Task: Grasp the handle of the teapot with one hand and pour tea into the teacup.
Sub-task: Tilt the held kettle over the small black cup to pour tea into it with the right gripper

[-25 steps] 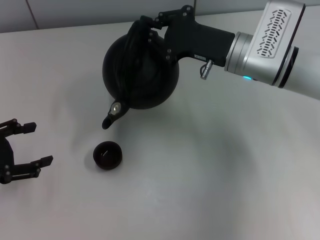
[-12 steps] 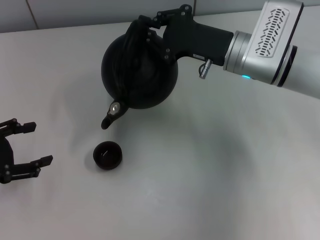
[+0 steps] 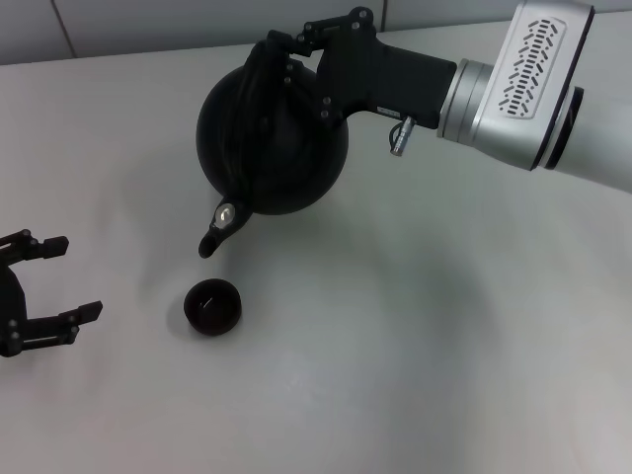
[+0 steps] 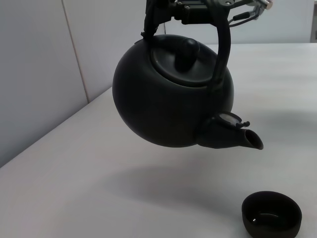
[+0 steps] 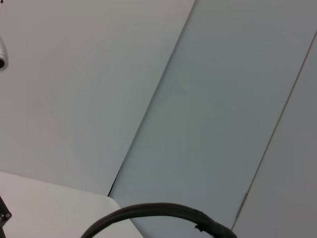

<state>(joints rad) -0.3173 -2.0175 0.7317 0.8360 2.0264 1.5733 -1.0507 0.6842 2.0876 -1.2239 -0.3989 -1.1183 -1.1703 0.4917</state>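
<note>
Head view: one teapot (image 3: 272,148) aloft, handle (image 3: 265,74) apparently clamped by right tool (image 3: 296,59); one teacup (image 3: 213,306); left tool (image 3: 54,281) spread wide.

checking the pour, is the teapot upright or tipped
Tipped: the teapot hangs in the air off the right gripper, spout angled down toward the teacup.

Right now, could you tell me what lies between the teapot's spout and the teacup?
Nothing: in the left wrist view the spout of the teapot hangs above the teacup, with only air and bare table between.
</note>
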